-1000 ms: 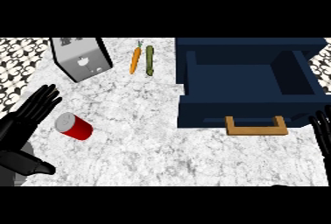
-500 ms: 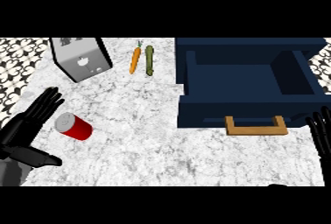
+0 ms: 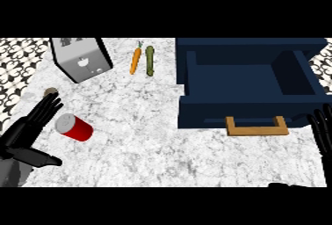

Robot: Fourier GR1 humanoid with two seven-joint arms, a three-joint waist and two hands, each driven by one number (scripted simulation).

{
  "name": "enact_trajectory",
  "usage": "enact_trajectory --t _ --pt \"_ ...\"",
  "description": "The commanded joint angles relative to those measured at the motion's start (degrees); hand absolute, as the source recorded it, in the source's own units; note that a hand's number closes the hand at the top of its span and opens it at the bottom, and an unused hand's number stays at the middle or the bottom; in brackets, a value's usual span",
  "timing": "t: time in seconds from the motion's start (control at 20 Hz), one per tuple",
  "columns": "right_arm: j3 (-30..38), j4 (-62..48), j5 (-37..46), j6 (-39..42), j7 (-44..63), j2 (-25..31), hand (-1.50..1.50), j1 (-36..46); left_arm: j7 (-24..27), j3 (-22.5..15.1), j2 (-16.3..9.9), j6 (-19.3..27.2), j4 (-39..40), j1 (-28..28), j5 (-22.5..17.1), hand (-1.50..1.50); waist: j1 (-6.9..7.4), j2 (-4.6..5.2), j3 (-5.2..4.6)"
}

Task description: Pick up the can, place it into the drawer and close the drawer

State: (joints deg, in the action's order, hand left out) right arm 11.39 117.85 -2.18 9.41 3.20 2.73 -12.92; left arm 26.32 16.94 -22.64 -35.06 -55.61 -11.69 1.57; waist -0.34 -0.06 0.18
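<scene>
A red can (image 3: 74, 127) with a grey lid stands upright on the marble counter, at the left. My left hand (image 3: 27, 130) is just left of it, open, fingers straight and pointing up, thumb spread below; it does not touch the can. The dark blue drawer (image 3: 250, 112) stands pulled open at the upper right, its inside bare, with a wooden handle (image 3: 257, 128) on its front. Only the fingers of my right hand (image 3: 322, 132) show at the right edge, straight and open, just right of the handle.
A silver toaster (image 3: 80, 59) stands at the upper left. A carrot (image 3: 135, 60) and a green cucumber (image 3: 150, 61) lie side by side left of the drawer. A small round brown object (image 3: 50, 91) sits above my left hand.
My left hand has shifted slightly down and right, staying beside the can. My right hand has come a little further into view at the right edge. The can has not moved.
</scene>
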Motion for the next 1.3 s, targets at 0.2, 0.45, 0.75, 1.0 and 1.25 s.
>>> enact_trajectory --t 0.2,0.45,0.75,1.0,1.25 --pt "1.6 -0.9 -2.1 2.6 -2.1 0.4 -1.50 -0.9 9.5 -0.9 -2.7 0.8 15.1 -5.5 5.2 -1.50 -0.30 0.17 -0.22" --pt "0.6 -0.6 0.1 1.8 -2.3 -0.4 -1.50 -1.0 10.7 -0.8 -1.5 3.1 17.7 -5.3 5.1 -1.50 -0.29 0.18 -0.23" --pt "0.1 -0.1 1.2 0.4 1.1 -0.2 -1.50 1.7 13.2 -0.2 -5.0 0.2 24.6 -7.5 5.0 -1.50 -0.25 0.30 -0.28" --pt "2.4 -2.0 -0.2 0.6 -1.9 -0.2 -1.50 2.1 13.8 -2.4 -1.2 5.5 24.5 -8.3 6.9 -1.50 -0.13 0.20 -0.22" --pt "-1.0 2.3 0.6 2.4 -4.0 -2.6 -1.50 -5.0 20.2 -2.7 -2.8 5.3 34.8 -12.1 9.0 -1.50 -1.00 0.38 -0.30"
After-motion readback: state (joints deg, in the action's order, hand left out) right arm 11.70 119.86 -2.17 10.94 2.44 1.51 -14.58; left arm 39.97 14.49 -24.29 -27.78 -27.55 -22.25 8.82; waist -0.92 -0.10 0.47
